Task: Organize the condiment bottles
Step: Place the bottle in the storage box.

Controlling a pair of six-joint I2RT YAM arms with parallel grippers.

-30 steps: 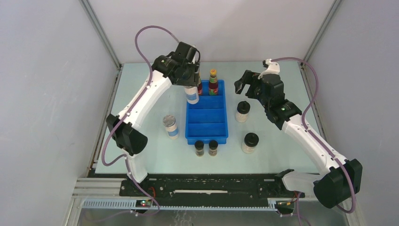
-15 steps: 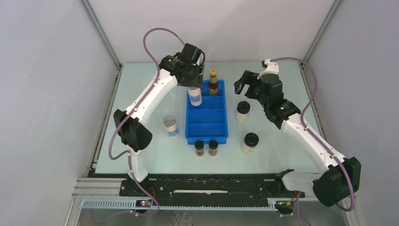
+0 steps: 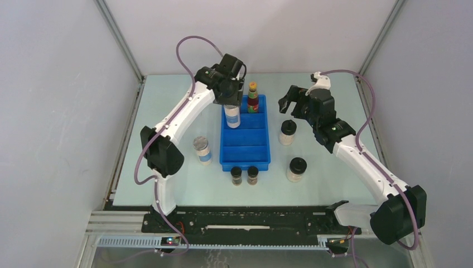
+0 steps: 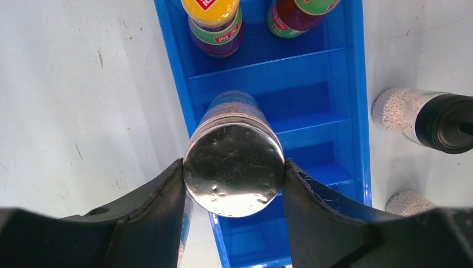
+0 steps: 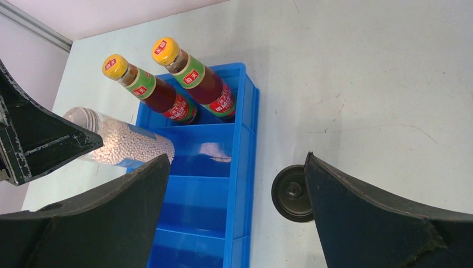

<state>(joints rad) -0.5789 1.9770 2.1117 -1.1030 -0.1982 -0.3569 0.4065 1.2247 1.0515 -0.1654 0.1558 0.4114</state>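
The left claw (image 3: 231,104) is closed on the lid of a grey-lidded jar (image 3: 231,117), clamping it from both sides. The jar stands upright in the second compartment from the top of the blue tray (image 3: 246,152), tight against the tray's left wall. Whether its base touches the compartment floor I cannot tell. Two red sauce bottles (image 5: 167,95) stand side by side in the top compartment, just beyond the jar, so room there is tight. The compartments lower in the frame lie open.

The right claw (image 3: 286,103) hangs spread wide and holds nothing, just right of the tray's upper right corner. Below it a pale black-lidded jar (image 3: 287,132) stands just beside the tray's right wall. A second pale jar (image 3: 296,169) stands lower right, apart from the tray. The other grey-lidded jar (image 3: 202,149) stands near the tray's left wall. Two tiny dark jars (image 3: 236,175) sit side by side just below the tray's bottom edge. The bench (image 3: 162,106) shows broad bare strips at upper left and upper right.
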